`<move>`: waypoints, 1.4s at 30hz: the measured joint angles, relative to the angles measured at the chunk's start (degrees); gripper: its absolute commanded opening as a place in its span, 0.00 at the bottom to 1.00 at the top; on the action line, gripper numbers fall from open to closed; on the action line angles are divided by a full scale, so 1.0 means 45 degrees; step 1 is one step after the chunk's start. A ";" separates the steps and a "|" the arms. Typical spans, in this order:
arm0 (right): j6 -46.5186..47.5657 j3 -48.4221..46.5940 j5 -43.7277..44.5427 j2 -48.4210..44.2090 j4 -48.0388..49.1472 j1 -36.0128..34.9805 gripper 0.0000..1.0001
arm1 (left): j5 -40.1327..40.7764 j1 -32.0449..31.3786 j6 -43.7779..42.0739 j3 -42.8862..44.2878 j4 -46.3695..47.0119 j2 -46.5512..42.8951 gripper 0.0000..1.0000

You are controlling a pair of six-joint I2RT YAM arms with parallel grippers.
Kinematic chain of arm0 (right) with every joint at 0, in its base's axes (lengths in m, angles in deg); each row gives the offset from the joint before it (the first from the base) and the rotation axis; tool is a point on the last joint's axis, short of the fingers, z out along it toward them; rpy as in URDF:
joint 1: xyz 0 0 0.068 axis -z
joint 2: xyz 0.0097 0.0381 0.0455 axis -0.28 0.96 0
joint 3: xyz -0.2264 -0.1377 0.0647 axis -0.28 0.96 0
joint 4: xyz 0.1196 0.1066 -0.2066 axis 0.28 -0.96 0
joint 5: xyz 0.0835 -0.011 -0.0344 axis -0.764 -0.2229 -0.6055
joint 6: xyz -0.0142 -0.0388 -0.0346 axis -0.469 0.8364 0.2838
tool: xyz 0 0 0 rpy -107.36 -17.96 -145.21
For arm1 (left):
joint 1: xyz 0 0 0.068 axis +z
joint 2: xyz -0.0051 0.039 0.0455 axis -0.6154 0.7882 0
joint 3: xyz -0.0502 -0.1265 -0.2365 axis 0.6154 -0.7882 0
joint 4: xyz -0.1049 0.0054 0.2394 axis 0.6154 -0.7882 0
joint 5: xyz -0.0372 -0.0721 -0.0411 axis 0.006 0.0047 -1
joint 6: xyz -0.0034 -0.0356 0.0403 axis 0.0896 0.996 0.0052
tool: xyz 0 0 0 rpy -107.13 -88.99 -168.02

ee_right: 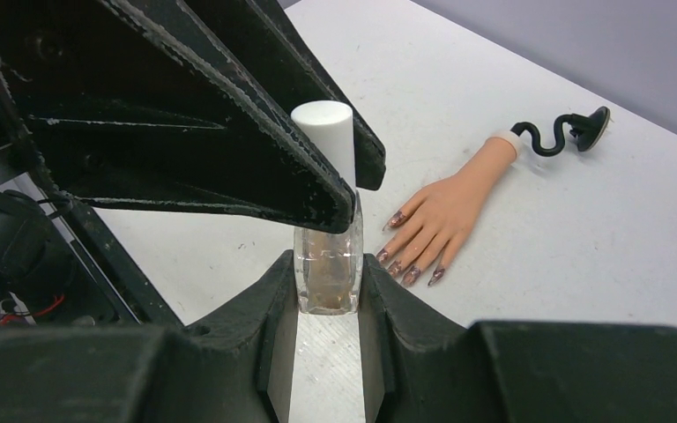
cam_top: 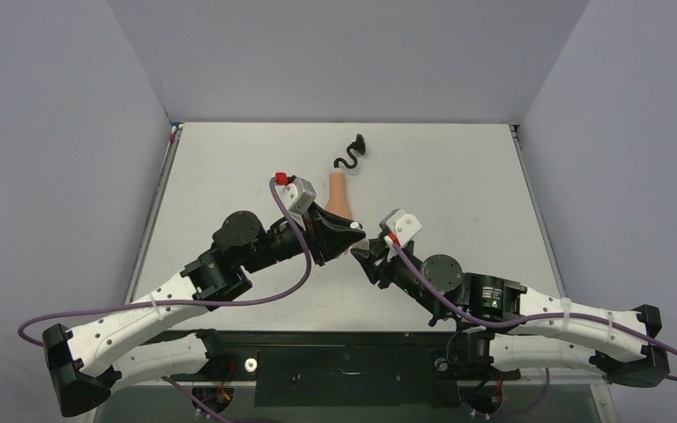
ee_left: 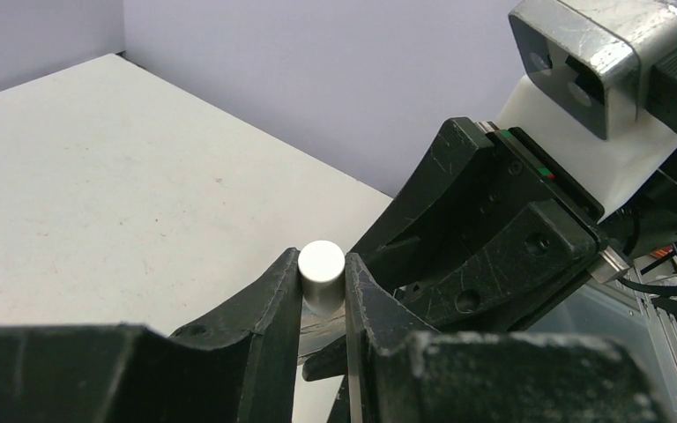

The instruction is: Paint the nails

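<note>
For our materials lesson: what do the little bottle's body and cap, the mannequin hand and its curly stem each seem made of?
Bottle body: clear, glossy glass or hard plastic; the contents show through. Cap: smooth matt white, probably plastic. Mannequin hand: peach, matt, likely rubber or silicone; no highlights. Stem: black, perhaps plastic or coated wire; it holds tight curls.

Black plastic of the left pincer [ee_left: 322, 286] and right pincer [ee_right: 328, 286] is seen scratched and matt. The bottle [ee_right: 327, 273] is shown as clear and glossy, its cap [ee_right: 323, 132] smooth matt white. The counter [ee_left: 97, 176] is seen matt, faintly speckled.
</note>
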 measured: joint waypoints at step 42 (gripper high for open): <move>0.0209 -0.0141 -0.8354 -0.1656 -0.0510 0.0180 0.00 | -0.6528 0.0291 -0.2565 0.0291 -0.2365 -0.1967 0.52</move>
